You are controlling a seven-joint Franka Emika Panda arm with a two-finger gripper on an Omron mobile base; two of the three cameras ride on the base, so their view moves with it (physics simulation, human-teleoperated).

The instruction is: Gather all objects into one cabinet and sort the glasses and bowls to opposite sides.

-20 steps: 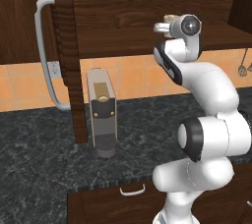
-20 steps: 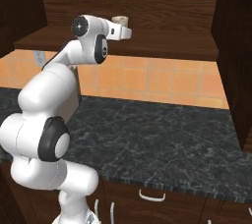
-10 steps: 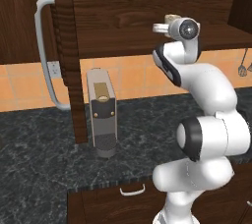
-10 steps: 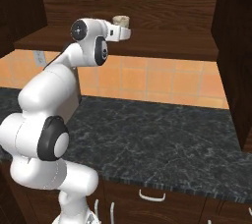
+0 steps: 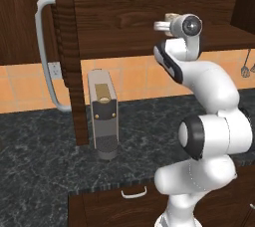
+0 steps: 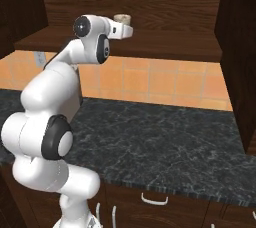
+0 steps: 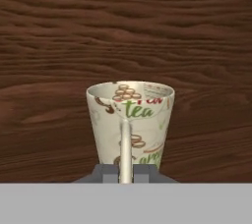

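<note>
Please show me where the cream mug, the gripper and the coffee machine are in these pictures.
cream mug [image 7: 129,120], hand view, on its printed front wall.
gripper [image 7: 125,171], hand view, between the two finger tips, shut on the mug's handle.
coffee machine [image 5: 103,116], left base view, on its front panel.

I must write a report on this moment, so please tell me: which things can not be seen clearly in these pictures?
- Gripper fingertips: hand view, cut off by the bottom edge; they close on the cream mug handle.
- Mug body: left base view, hidden behind the arm's wrist; right base view, only its rim shows above the hand.
- Mug print: hand view, partly unreadable.
- Hanging utensils: left base view, cut by the right edge.
</note>
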